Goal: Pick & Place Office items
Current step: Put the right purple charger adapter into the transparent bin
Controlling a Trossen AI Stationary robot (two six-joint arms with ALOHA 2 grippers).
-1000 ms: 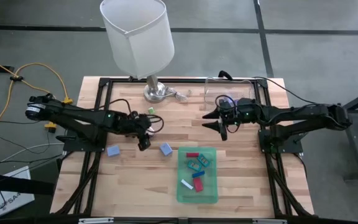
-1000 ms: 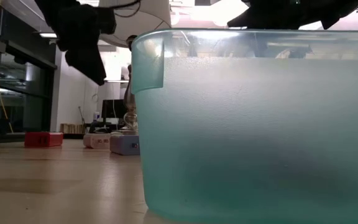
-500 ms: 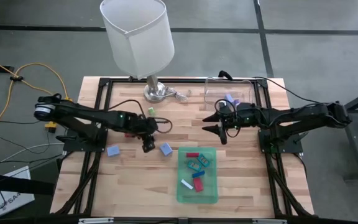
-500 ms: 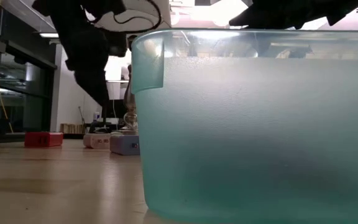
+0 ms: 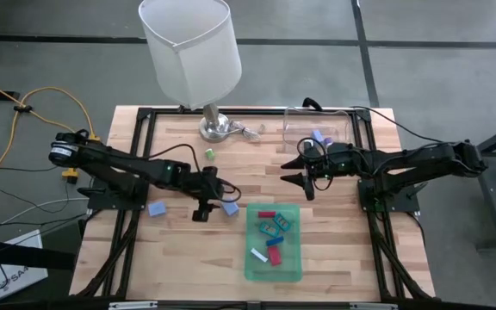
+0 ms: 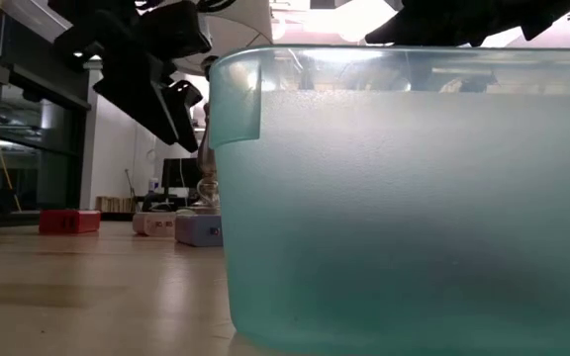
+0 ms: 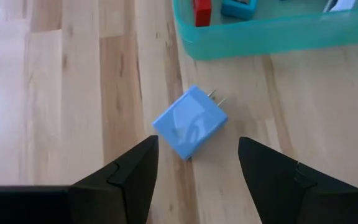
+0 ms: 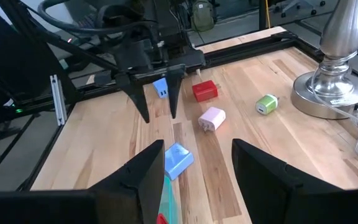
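A blue plug-like block point(image 7: 190, 122) lies flat on the wooden table just left of the green tray point(image 5: 274, 269). My left gripper point(image 7: 197, 165) hangs open above it, one finger on each side, touching nothing; in the high view this gripper point(image 5: 205, 211) stands beside the block point(image 5: 229, 207). Several small red, blue, teal and white items lie in the tray. A second blue block point(image 5: 156, 208), a green piece point(image 5: 208, 154), a pink piece point(image 8: 212, 118) and a red one point(image 8: 204, 90) lie loose on the table. My right gripper point(image 5: 298, 175) waits open in the air near the clear container point(image 5: 293, 129).
A lamp with a white shade point(image 5: 192, 52) and a metal base point(image 5: 216, 127) stands at the far edge. The clear container is at the far right. In the low view the tray's wall point(image 6: 414, 198) fills the near right. Black frame rails point(image 5: 136, 155) run along the table's sides.
My left gripper has reached toward the table's right edge and a little down, toward the blue block by the tray, and has rolled about its own axis. Its fingers stay open. The block has not moved.
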